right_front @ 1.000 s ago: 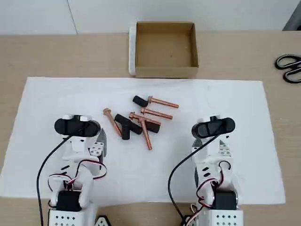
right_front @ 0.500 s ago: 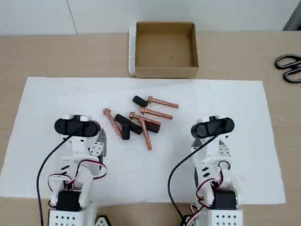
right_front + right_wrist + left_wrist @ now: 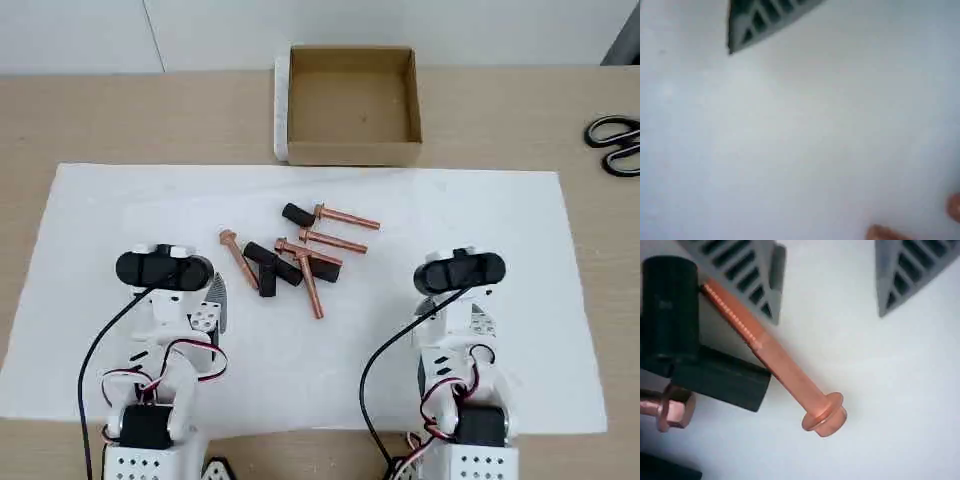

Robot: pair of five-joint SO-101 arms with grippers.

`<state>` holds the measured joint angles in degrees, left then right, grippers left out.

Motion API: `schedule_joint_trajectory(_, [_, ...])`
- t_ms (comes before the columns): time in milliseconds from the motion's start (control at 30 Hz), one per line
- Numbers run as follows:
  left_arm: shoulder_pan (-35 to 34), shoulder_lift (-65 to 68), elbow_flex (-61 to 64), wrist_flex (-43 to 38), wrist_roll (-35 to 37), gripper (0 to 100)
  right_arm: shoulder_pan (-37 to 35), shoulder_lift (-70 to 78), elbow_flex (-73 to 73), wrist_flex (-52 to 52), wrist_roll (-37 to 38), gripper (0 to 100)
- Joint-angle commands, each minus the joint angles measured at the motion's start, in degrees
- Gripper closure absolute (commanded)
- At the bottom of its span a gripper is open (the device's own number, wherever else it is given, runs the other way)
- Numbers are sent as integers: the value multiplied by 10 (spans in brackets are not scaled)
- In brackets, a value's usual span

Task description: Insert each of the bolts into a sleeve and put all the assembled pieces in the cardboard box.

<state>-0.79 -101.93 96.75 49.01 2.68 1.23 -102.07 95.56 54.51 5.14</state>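
The wooden table (image 3: 100,120) has a big white paper (image 3: 120,200) spread over it. At the far side, just off the paper, sits the cardboard box (image 3: 350,155). Nothing is inside it, so no finished piece has been put away.

The two arms stand at the near side of the paper. The left claw (image 3: 827,285) is released, with its two grey tips apart, and it holds nothing. It hangs just over the pile's left edge. The right claw (image 3: 458,305) is over bare paper to the right of the pile, and I cannot tell if it is released or clenched.

The copper bolts (image 3: 333,241) lie loose in a little pile in the middle of the paper, between the arms and the box. The short black sleeves (image 3: 296,214) lie mixed in with them, some touching.

As far as I can see, no bolt is pushed into a sleeve. I think the job is at its very start, with every bolt left to fit and carry to the box.
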Motion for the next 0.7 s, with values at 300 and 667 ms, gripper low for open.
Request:
schedule_joint_trajectory(300, [2, -4, -4, 2, -3, 876, 184, 2, -256, 95, 182, 872])
schedule_joint_trajectory(667, [-98, 0, -97, 11, -39, 876, 196, 165, -511, 95, 179, 872])
